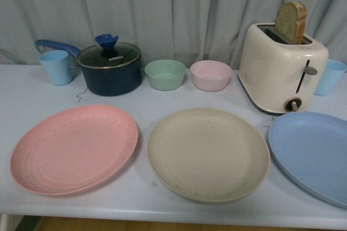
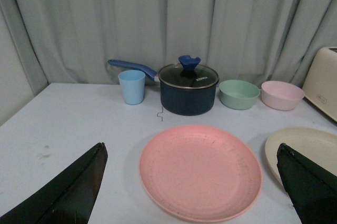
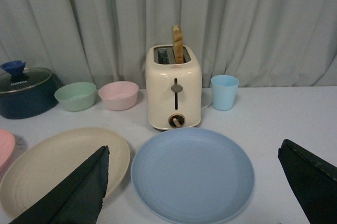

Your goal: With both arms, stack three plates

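Pink, cream and blue plates lie flat in a row along the front edge of the pale tabletop (image 1: 32,92), and none is stacked yet. The pink plate (image 1: 74,149) is toward the front left corner, the cream plate (image 1: 209,154) is in the middle, and the blue plate (image 1: 314,155) is toward the front right corner. Each is apart from its neighbour.

The left fingers (image 2: 79,187) are spread wide and empty, facing the pink plate. The right fingers (image 3: 79,192) are likewise spread and empty, facing the blue plate.

The rims look thin and low, so a pinch may slip or only push a plate. A push could send a plate off the front edge. Lifting the blue plate could knock the toaster (image 1: 282,68) just behind it. Both arms heading for the cream plate could collide.
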Motion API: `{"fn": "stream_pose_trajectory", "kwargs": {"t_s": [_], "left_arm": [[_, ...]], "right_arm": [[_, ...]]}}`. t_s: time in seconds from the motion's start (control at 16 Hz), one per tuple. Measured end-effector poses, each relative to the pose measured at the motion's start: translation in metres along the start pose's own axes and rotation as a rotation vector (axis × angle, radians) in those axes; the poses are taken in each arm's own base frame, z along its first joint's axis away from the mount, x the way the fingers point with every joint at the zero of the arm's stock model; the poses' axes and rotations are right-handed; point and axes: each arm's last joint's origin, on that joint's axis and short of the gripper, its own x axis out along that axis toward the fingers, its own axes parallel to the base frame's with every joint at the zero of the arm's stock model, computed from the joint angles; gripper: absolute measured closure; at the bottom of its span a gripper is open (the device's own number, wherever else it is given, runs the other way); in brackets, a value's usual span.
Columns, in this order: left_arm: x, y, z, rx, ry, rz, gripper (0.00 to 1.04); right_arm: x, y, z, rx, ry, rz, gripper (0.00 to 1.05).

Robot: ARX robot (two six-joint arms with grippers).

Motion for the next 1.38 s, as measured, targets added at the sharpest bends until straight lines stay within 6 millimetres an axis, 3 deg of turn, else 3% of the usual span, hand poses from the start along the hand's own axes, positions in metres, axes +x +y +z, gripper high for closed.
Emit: {"fn": "stream_pose_trajectory", "kwargs": {"t_s": [0.44, 0.5, 0.69, 1.0, 1.19, 1.38], "left_arm": [[0.0, 0.0, 0.0, 0.0, 0.0, 0.0, 0.07], [0.004, 0.002, 0.0, 0.004, 0.217, 0.065, 0.07], [0.053, 0.01, 0.014, 0.138, 0.389, 0.152, 0.07], [0.154, 0.019, -0.006, 0.158, 0.721, 0.047, 0.07], [0.2, 0.03, -0.029, 0.086, 0.922, -0.039, 0.07], [0.245, 0.045, -0.044, 0.074, 1.014, -0.049, 0.07]], "right_arm": [[0.0, 0.0, 0.0, 0.0, 0.0, 0.0, 0.06], [0.0, 0.0, 0.0, 0.0, 0.0, 0.0, 0.06], [0.0, 0.0, 0.0, 0.0, 0.0, 0.0, 0.06], [0.0, 0.0, 0.0, 0.0, 0.0, 0.0, 0.06], [0.0, 0.0, 0.0, 0.0, 0.0, 0.0, 0.06], [0.0, 0.0, 0.0, 0.0, 0.0, 0.0, 0.06]]}}
